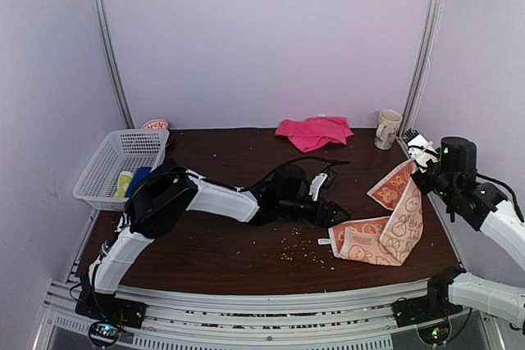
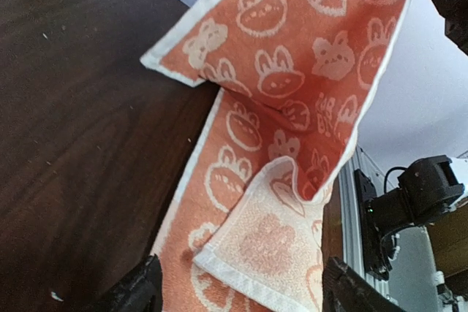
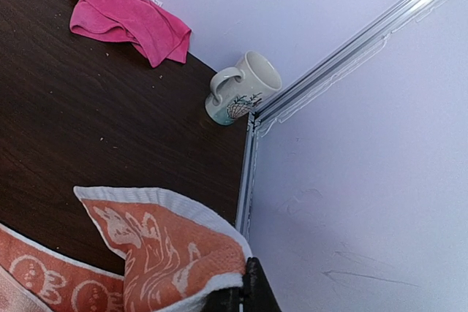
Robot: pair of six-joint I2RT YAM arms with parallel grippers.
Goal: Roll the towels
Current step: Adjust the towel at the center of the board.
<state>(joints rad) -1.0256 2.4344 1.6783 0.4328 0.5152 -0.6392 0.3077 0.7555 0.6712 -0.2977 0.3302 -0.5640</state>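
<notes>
Orange towel [image 1: 385, 227] at 4 o'clock on table [image 1: 221, 243], top corner pinched up by right gripper [image 1: 417, 160]; pink towel [image 1: 314, 131] bunched at 12. Left gripper [image 1: 333, 220] spread at the orange's low end. Cloth is folded there, so closing may catch one layer and skew the roll.

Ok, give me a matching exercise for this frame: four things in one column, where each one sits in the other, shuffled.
1. pink towel
2. orange towel
3. mug
4. basket

A. far left side
B. back right corner
C. back centre, crumpled
D. front right, one end lifted

Pairs: 1-C, 2-D, 3-B, 4-A
</notes>
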